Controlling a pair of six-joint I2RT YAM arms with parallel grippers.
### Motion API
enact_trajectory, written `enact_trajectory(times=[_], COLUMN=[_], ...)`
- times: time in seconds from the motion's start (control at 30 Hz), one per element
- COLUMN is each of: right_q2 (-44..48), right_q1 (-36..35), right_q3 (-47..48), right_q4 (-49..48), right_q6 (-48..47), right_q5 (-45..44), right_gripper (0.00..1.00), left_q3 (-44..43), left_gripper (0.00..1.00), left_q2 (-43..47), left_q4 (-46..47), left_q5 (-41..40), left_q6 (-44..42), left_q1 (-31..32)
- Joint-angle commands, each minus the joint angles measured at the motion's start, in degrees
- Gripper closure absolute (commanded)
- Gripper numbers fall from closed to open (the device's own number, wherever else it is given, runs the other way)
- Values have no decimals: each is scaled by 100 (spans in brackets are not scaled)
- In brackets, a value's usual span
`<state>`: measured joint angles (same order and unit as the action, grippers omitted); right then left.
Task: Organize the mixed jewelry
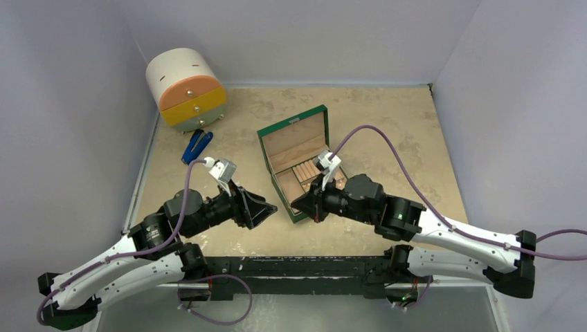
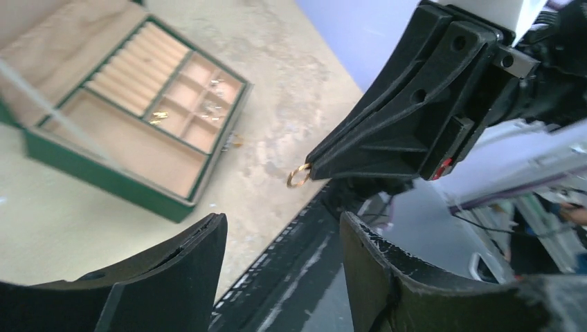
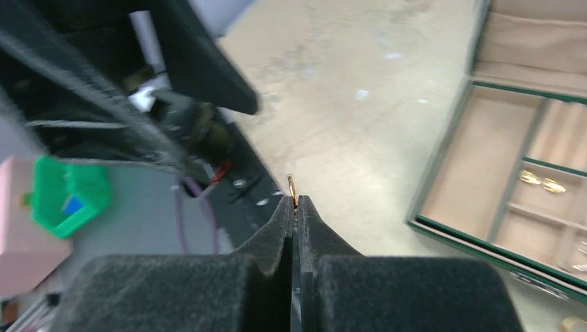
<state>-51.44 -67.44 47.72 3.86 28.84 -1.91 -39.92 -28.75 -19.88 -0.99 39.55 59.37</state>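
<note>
My right gripper (image 3: 295, 200) is shut on a small gold ring (image 3: 291, 187), which sticks out edge-on past its tips. In the left wrist view the same ring (image 2: 299, 176) hangs at the tip of the right gripper (image 2: 315, 169), above the table's front edge. My left gripper (image 2: 282, 221) faces it a short way off, open, with nothing between its fingers. The open green box (image 1: 263, 142) lies just beyond both grippers (image 1: 271, 207) (image 1: 309, 207). Gold pieces (image 2: 160, 115) (image 3: 542, 182) rest in its small compartments. One more gold piece (image 2: 237, 141) lies on the table beside the box.
A round white cabinet (image 1: 185, 90) with orange and yellow drawers stands at the back left. A blue-handled tool (image 1: 196, 145) lies in front of it. The black front rail (image 1: 304, 266) runs under both grippers. Grey walls close in the table's sides.
</note>
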Motion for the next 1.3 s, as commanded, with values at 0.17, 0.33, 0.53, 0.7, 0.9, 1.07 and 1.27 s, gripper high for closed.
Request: enact_trajectory(times=[0.17, 0.33, 0.53, 0.7, 0.9, 1.07, 1.27], right_q2=[-832, -1252, -1864, -2323, -2846, -3232, -3524], right_q1=[1044, 1441, 1698, 1930, 2112, 2291, 2436], right_q3=[626, 721, 794, 887, 1078, 1224, 1274], right_q4=[1265, 1296, 1011, 634, 268, 54, -214], right_q6=[-459, -797, -1281, -1599, -1760, -1852, -1864], right_q5=[-1114, -1457, -1764, -1692, -1580, -1438, -1292], right_gripper=[100, 100, 100, 100, 100, 100, 100], left_q3=[-715, -904, -922, -930, -892, -856, -824], left_gripper=[27, 22, 19, 18, 9, 2, 1], left_q2=[-206, -201, -118, -82, -173, -236, -290], left_q4=[-1026, -1324, -1431, -1444, -1412, -1369, -1259], left_q5=[-1806, -2521, -3296, -3518, -3517, -3394, -3031], left_q6=[-482, -695, -850, -924, -1033, -1072, -1140], left_q1=[-22, -22, -22, -22, -46, -124, -450])
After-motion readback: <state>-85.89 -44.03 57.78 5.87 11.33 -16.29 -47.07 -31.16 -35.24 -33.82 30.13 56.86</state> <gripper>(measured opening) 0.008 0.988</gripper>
